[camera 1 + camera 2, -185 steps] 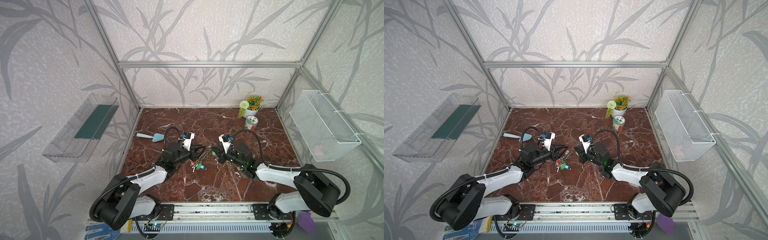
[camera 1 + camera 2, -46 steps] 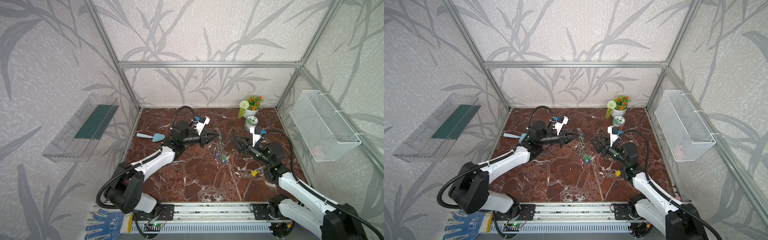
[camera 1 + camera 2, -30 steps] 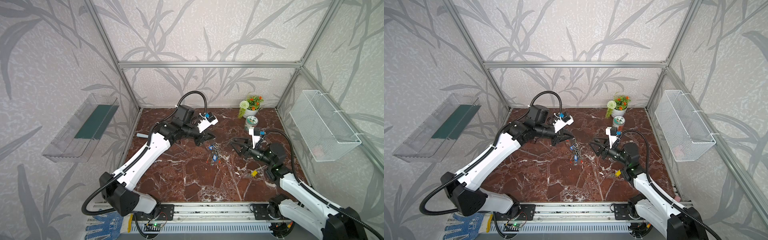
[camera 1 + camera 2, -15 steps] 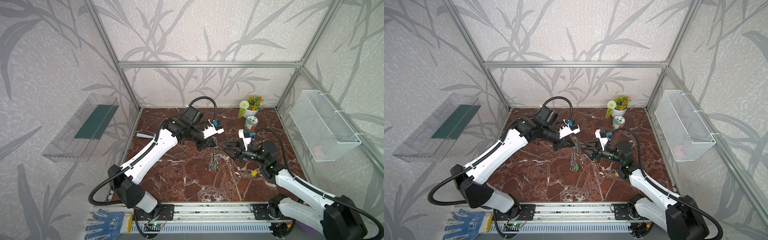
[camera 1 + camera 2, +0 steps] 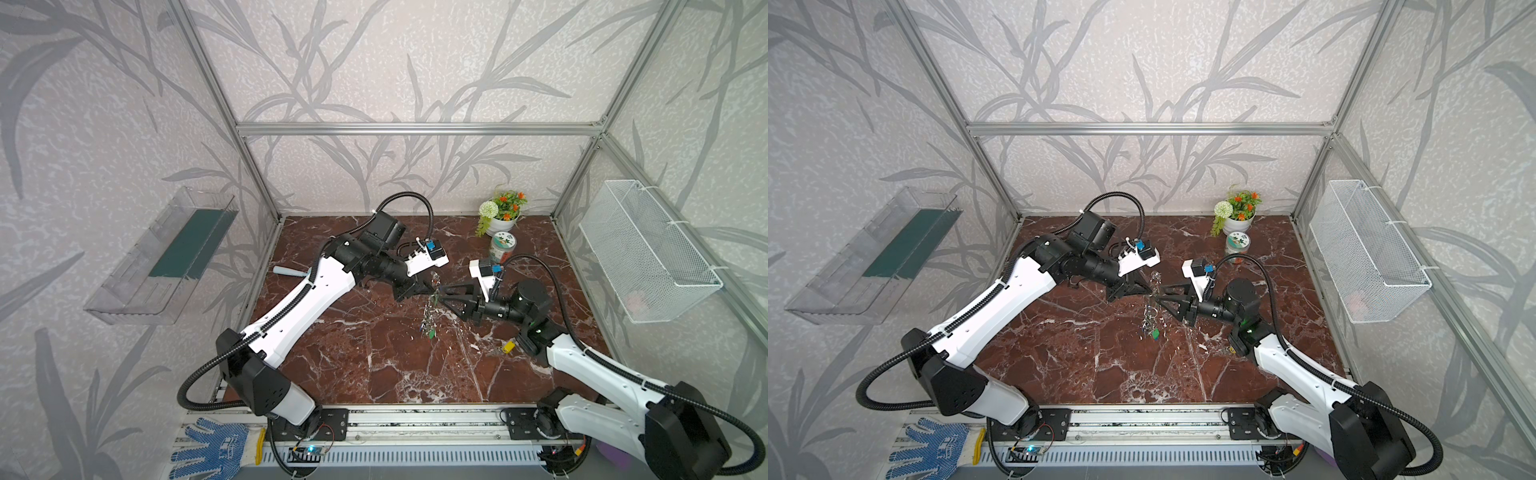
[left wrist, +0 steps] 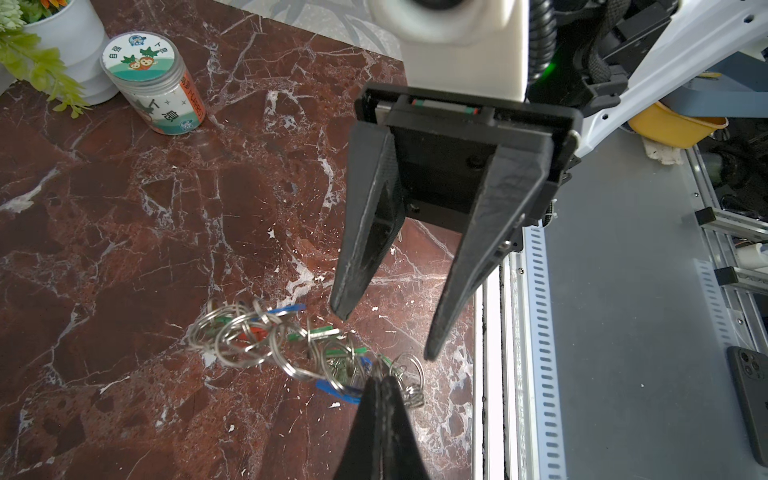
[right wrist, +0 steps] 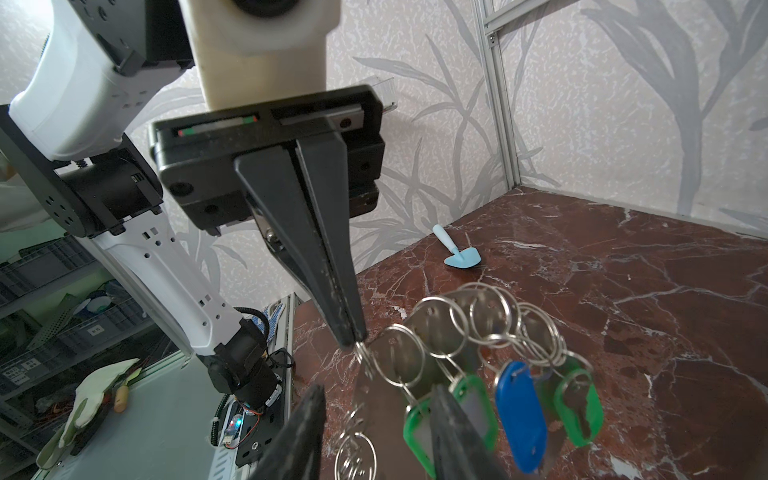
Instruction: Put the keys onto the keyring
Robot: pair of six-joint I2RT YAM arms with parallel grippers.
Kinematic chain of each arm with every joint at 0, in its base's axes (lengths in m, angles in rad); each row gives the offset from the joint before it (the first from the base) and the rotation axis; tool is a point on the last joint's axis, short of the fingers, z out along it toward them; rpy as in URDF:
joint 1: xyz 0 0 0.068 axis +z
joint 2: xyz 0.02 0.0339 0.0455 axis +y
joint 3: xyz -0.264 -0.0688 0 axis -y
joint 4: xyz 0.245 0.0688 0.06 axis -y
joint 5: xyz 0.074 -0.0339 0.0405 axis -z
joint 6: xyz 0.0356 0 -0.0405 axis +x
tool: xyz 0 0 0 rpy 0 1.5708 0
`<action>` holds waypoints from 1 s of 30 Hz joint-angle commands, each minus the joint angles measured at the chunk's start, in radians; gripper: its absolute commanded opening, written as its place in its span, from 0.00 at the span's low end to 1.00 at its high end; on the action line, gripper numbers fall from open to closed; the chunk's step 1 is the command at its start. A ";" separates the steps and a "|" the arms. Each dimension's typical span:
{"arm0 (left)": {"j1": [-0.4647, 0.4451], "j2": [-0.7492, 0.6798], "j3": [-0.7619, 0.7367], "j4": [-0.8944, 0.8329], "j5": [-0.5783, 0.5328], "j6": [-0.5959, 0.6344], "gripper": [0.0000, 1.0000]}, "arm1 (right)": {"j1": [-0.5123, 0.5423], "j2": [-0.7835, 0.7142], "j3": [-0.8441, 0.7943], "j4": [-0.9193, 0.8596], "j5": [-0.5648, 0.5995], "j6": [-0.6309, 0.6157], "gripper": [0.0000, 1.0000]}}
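I have the left gripper [image 5: 432, 286] clamped tight on the keyring [image 5: 430, 311], pinching its wire at the top of the bunch. It holds the bunch up off the table [image 5: 374, 374], about mid-scene. The rings and their green and blue tags [image 7: 515, 411] dangle below the closed fingertips [image 7: 353, 332]. In both top views the bunch hangs straight down, clear of the marble.

The right gripper [image 5: 441, 289] comes in from the right and points left, level with the left one, tip almost to tip. Its jaws stand apart. From the left wrist view I see a clear gap between its two fingers [image 6: 365, 257]. From its own wrist view a few small rings of the bunch sit between them. I cannot tell whether either finger touches the metal.

The keys [image 5: 508, 346], with their yellow tag, lie flat on the table on the right, nearer to me than the bunch. They are just beside the right arm and well apart from the keyring.

At the far right stand a jar [image 5: 502, 247] and a flower pot [image 5: 500, 218].
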 commanded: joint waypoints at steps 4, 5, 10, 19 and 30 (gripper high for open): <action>-0.006 -0.003 0.018 0.030 0.078 0.046 0.00 | 0.007 0.007 0.032 0.012 -0.009 -0.015 0.43; -0.005 -0.001 0.018 0.031 0.082 0.045 0.00 | 0.008 0.008 0.034 0.015 -0.009 -0.016 0.44; -0.007 0.002 0.017 0.026 0.103 0.052 0.00 | 0.009 0.016 0.037 0.022 -0.013 -0.009 0.44; -0.009 0.017 0.023 0.008 0.108 0.062 0.00 | 0.014 0.026 0.034 0.053 -0.022 0.004 0.44; -0.009 0.033 0.032 0.004 0.117 0.064 0.00 | 0.018 0.041 0.034 0.059 -0.028 0.007 0.35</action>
